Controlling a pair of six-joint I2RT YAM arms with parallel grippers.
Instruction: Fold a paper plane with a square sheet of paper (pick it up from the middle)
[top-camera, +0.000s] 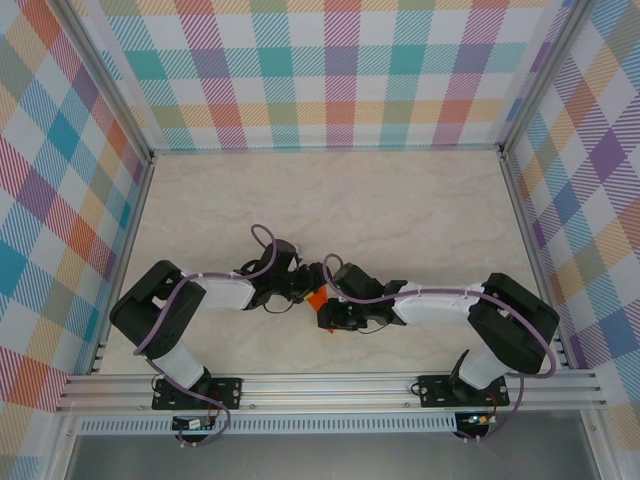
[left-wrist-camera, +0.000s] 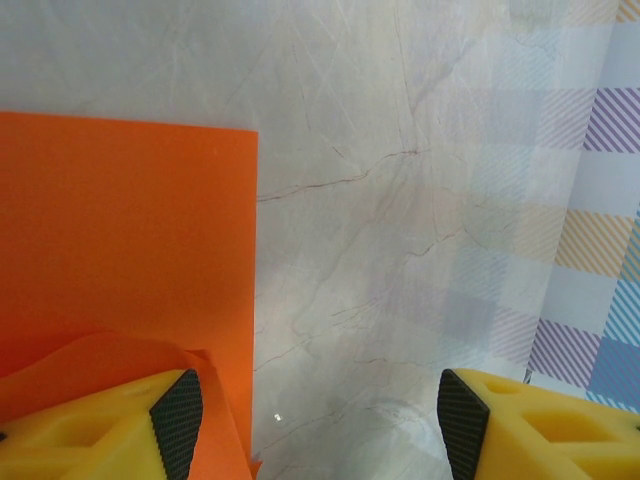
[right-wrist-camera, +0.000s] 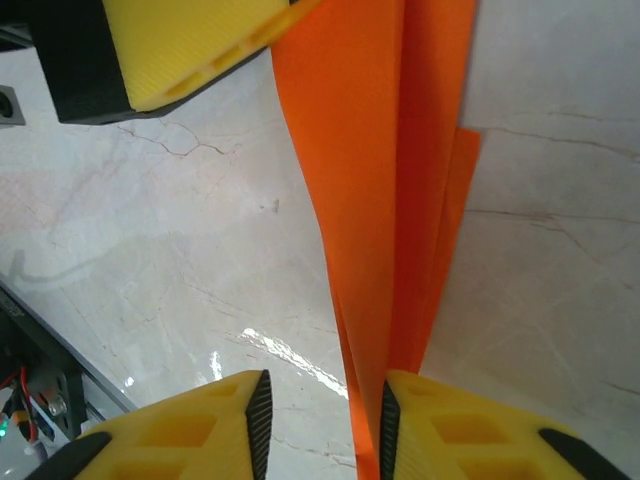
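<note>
Left claw (left-wrist-camera: 320, 410) and right claw (right-wrist-camera: 325, 415), angled inward, meet at the paper (left-wrist-camera: 130, 230).

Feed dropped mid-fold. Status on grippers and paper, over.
Left gripper open, paper against one finger. Right gripper open, raised fold between its fingers, unclamped. Grippers close together at paper.

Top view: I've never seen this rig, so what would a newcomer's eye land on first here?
The bright orange paper, mid-table where the two arms meet; in the right wrist view it runs folded between the right gripper's parted fingers. Next, the pastel plaid walls around the pale marbled table.
</note>
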